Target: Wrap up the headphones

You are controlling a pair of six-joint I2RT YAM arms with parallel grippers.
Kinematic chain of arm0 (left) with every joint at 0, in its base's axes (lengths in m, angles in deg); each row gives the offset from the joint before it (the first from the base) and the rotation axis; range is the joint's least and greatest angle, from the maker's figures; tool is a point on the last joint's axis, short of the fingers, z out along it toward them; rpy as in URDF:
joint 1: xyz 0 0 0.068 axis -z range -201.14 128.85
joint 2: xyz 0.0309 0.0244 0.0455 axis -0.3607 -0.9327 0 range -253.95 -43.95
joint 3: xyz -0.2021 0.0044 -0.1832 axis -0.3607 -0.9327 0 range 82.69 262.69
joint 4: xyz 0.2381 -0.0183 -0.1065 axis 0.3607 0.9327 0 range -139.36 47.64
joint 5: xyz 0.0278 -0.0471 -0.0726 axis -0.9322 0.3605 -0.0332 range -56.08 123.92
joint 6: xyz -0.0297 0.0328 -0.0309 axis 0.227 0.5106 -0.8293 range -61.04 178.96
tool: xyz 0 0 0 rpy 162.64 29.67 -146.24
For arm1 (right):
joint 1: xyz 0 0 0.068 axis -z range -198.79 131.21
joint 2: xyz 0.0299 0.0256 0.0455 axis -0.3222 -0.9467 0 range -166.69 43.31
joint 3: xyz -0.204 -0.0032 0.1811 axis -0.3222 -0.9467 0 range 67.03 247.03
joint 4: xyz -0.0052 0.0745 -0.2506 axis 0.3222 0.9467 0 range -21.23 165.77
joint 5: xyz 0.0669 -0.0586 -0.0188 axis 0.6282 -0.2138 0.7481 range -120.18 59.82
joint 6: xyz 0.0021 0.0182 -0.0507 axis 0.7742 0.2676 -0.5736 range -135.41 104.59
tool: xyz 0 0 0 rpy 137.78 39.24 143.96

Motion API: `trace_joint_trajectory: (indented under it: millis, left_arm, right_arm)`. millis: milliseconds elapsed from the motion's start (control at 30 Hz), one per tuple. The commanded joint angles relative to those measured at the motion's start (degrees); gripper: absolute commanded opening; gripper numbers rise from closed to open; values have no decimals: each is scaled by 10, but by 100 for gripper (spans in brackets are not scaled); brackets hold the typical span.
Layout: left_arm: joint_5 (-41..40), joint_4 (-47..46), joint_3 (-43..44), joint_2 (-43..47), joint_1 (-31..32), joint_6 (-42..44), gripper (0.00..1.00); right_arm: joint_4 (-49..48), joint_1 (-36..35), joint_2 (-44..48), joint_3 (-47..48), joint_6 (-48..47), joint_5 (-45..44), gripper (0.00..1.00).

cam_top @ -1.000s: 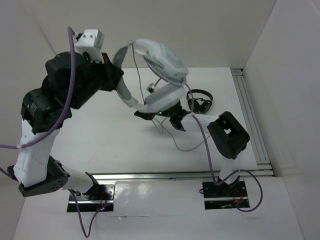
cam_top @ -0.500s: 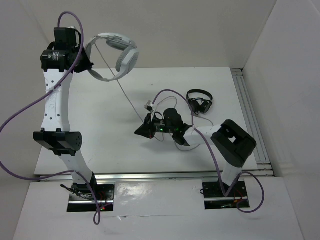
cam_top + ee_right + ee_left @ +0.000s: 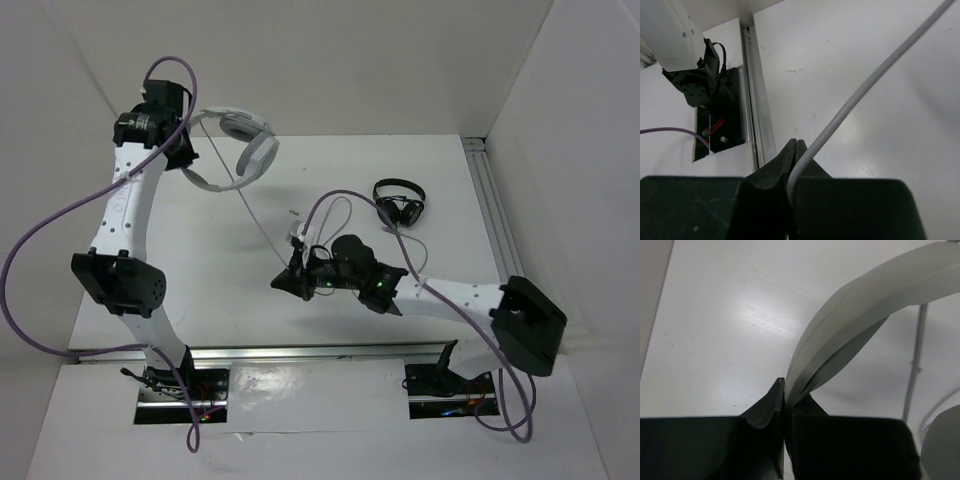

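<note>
The white and light-grey headphones (image 3: 256, 152) hang in the air at the far left, over the table (image 3: 200, 270). My left gripper (image 3: 189, 150) is shut on their wide headband (image 3: 865, 305); the jaws pinch the band's edge in the left wrist view (image 3: 786, 390). The thin grey cable (image 3: 262, 225) runs straight down from the headphones to my right gripper (image 3: 281, 284), which is shut on it low over the table's middle. In the right wrist view the cable (image 3: 865, 85) leaves the closed jaws (image 3: 796, 144) and rises to the upper right. The cable's plug end (image 3: 296, 228) and a loose loop lie just behind the right gripper.
Small black headphones (image 3: 399, 204) lie at the back right of the table. A metal rail (image 3: 497, 235) runs along the right edge and another (image 3: 320, 352) along the front. White walls enclose the table on the left, back and right.
My left arm has come down and further out to the left with the headphones. My right arm has moved toward the front, still holding the cable, which is now straight.
</note>
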Motion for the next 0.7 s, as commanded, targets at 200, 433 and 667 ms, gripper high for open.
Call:
trace_joint_trajectory:
  millis: [200, 433, 667]
  left_arm:
    - [-267, -50, -109, 24, 121, -26, 0]
    - [-249, -44, -232, 51, 230, 20, 0]
    - [-183, -57, -355, 112, 313, 32, 0]
  right_arm:
    - [321, -69, 111, 149, -149, -200, 0]
    - [465, -118, 53, 280, -236, -567, 0]
    - [243, -130, 81, 203, -354, -816, 5]
